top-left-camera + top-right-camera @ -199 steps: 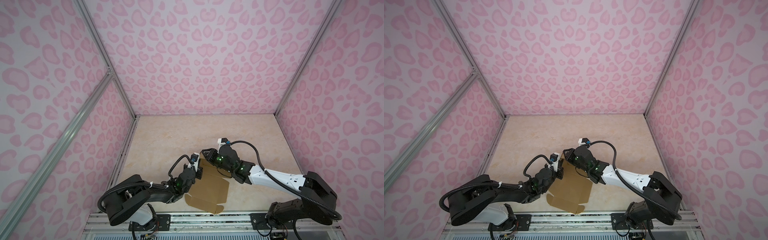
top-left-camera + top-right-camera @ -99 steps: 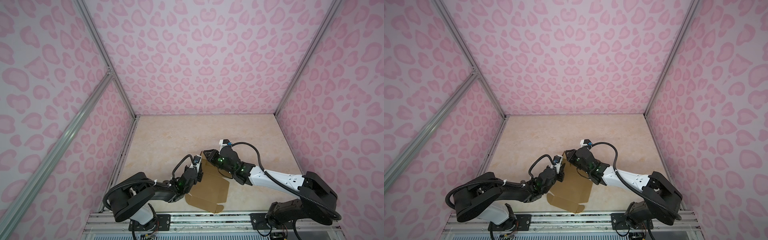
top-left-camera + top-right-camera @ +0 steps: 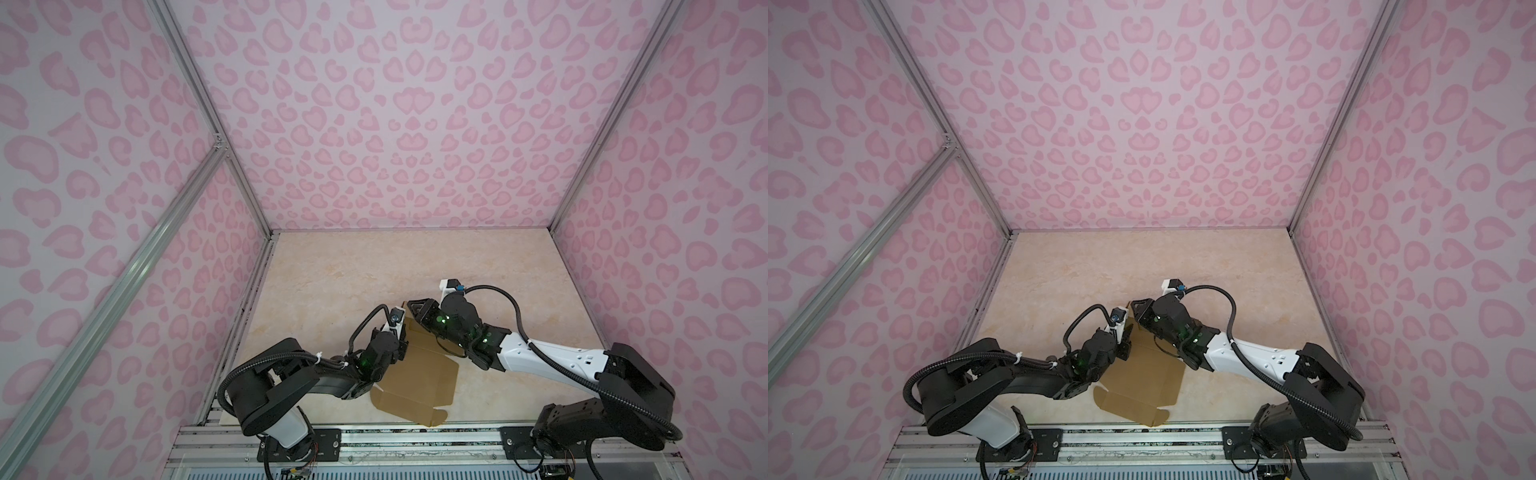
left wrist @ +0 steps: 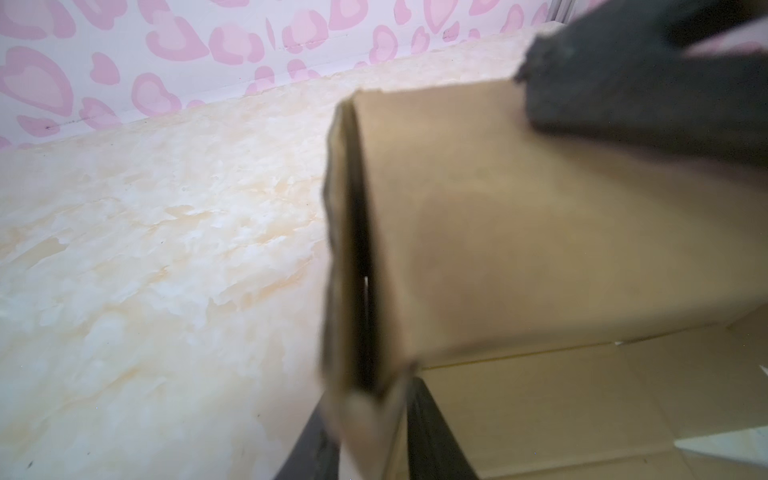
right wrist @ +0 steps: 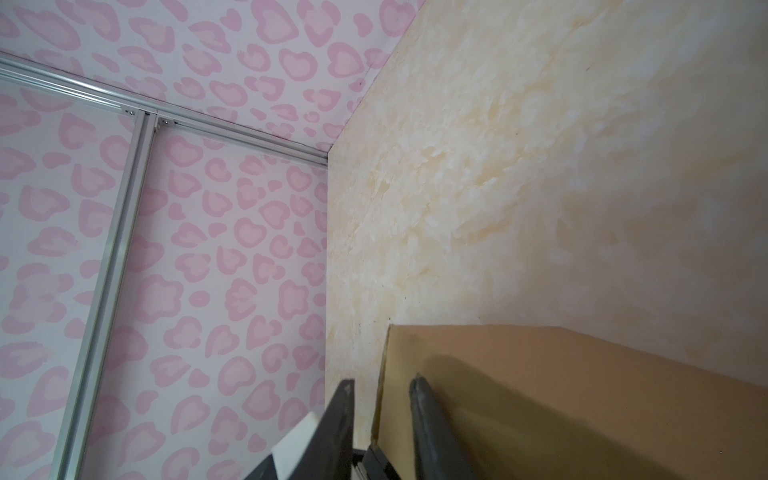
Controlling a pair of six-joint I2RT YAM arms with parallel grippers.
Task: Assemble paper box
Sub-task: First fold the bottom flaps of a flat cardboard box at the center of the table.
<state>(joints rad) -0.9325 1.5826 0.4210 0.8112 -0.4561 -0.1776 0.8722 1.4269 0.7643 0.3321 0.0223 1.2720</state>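
Straddling one upright wall of the paper box (image 3: 415,384), your right gripper (image 5: 382,380) is holding its jaws apart, with a gap showing on one side. Your left gripper (image 4: 370,401) is bracketing the doubled wall beside it, but blur is hiding whether the jaws are pinching. Be pressing each crease squarely. The rest is lying flat on the desk (image 3: 374,270), towards the arms' bases.

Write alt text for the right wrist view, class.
The right gripper straddles an edge of the brown paper box, one dark finger on each side, above a marbled beige table. A pink heart-patterned wall with a metal frame stands beyond.
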